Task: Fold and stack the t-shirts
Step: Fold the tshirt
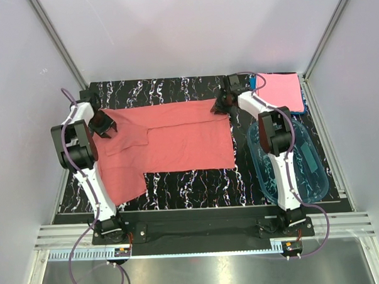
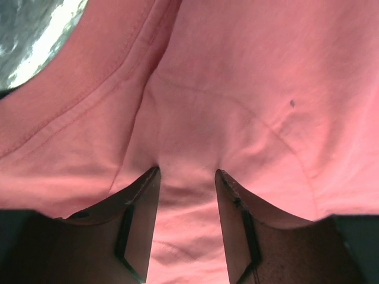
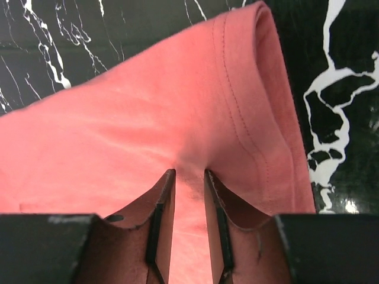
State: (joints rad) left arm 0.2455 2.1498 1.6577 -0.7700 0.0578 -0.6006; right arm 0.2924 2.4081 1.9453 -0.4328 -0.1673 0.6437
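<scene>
Ok, blue tee [image 1: 304, 102] mostly hiding under pink tee [image 1: 280, 91], far right. Coral tee [image 1: 177, 139] lying spread on black marble tbl [image 1: 174, 89]; L gripper [image 2: 187, 171] part open over its left side, R gripper [image 3: 189, 171] part open at far-right hem. White walls enclosing.

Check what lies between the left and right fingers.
The salmon t-shirt: its far edge runs from the left fingers to the right fingers, both part open over it; top view shows it.

Coral tee [image 3: 148, 136], plain, lay between the dark right fingers [image 3: 155, 231]; beyond them, the table [image 3: 331, 71] was black, veined white. Pink tee [image 1: 281, 91] was plain; tub [image 1: 317, 183] was clear blue.
</scene>
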